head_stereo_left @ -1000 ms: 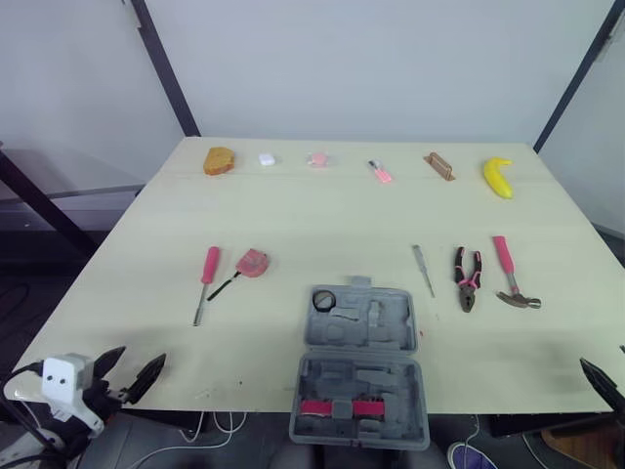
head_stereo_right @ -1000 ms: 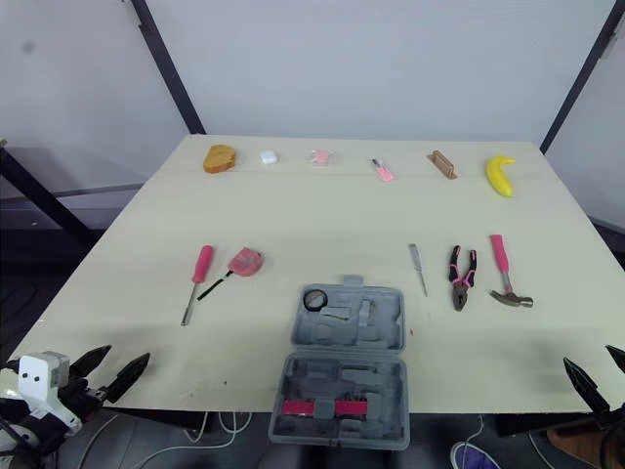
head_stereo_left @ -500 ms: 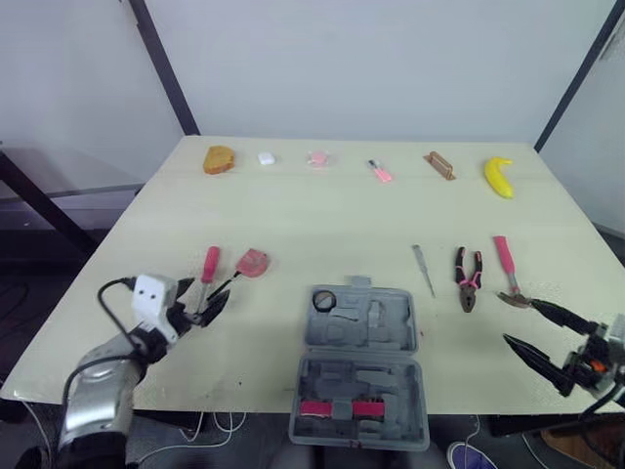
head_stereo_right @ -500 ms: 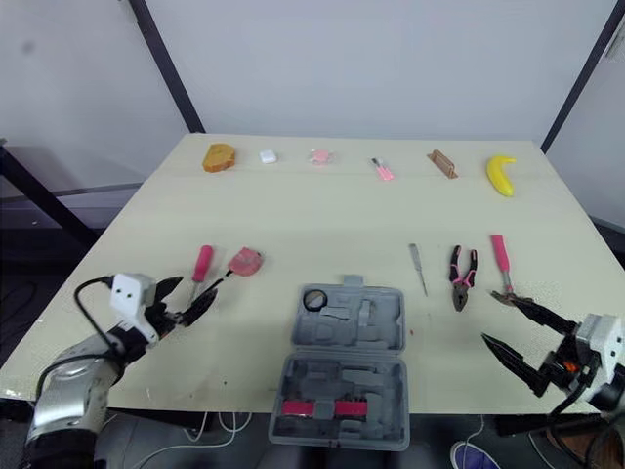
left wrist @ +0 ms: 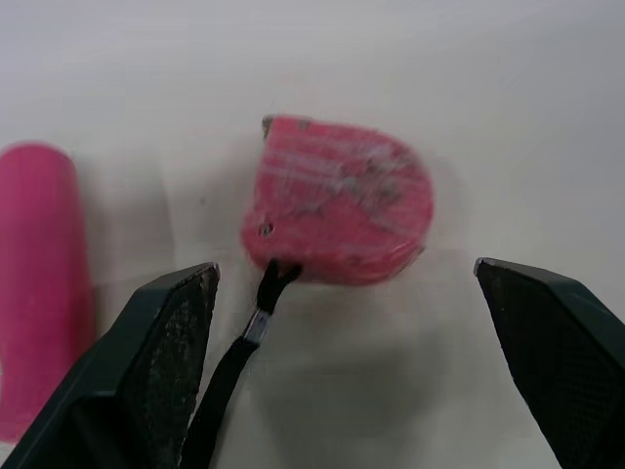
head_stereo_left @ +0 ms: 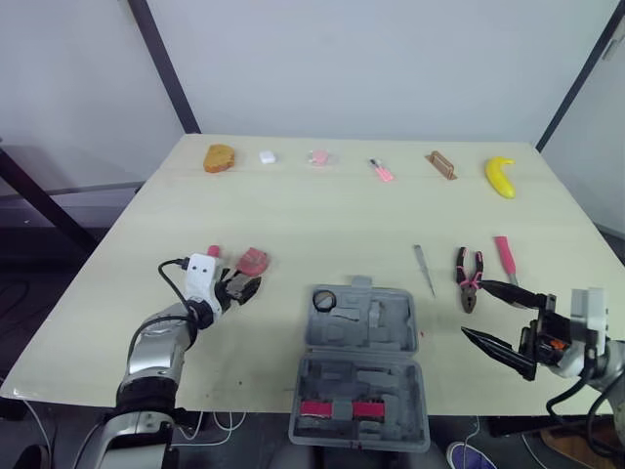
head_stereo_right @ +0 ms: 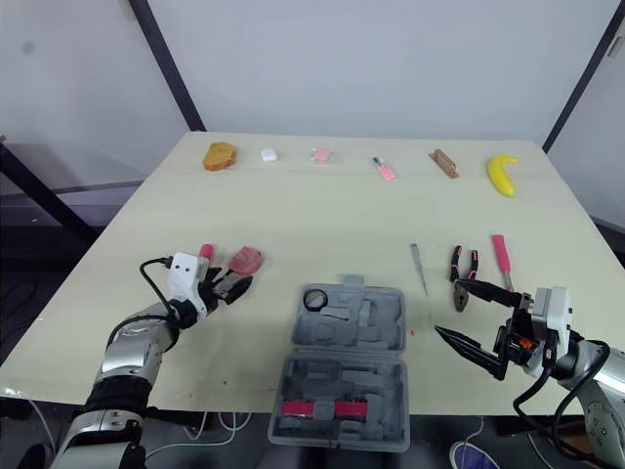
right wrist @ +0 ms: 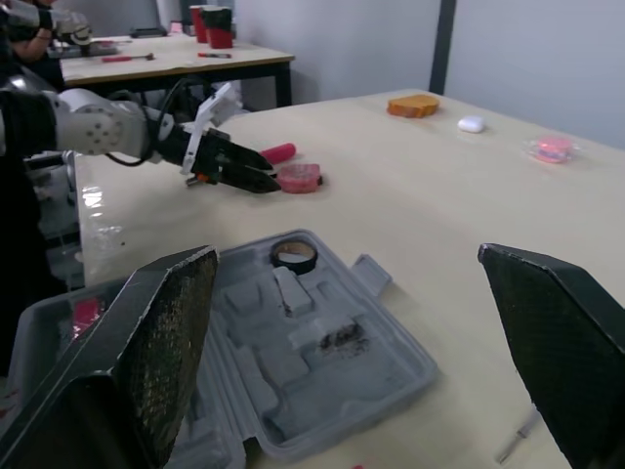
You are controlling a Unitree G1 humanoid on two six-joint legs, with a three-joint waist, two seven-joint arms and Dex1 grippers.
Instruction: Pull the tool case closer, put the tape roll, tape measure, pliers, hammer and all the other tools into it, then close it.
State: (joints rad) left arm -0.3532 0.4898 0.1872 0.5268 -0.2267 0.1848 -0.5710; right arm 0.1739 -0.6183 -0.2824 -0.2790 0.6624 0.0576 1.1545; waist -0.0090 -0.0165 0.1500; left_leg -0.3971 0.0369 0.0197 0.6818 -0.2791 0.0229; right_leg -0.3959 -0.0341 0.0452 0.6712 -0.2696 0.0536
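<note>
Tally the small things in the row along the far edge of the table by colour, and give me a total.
Orange: 1, the lump
White: 1, the small piece
Pink: 2, the round piece and the slim piece
Brown: 1, the block
Yellow: 1, the banana
Total: 6

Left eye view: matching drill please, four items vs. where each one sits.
1. tape roll
2. tape measure
3. hammer
4. banana

a. back row, robot's right end
b. just right of the pliers
c. inside the open tool case
d. just ahead of the left end effector

Pairs: 1-c, 2-d, 3-b, 4-a
</note>
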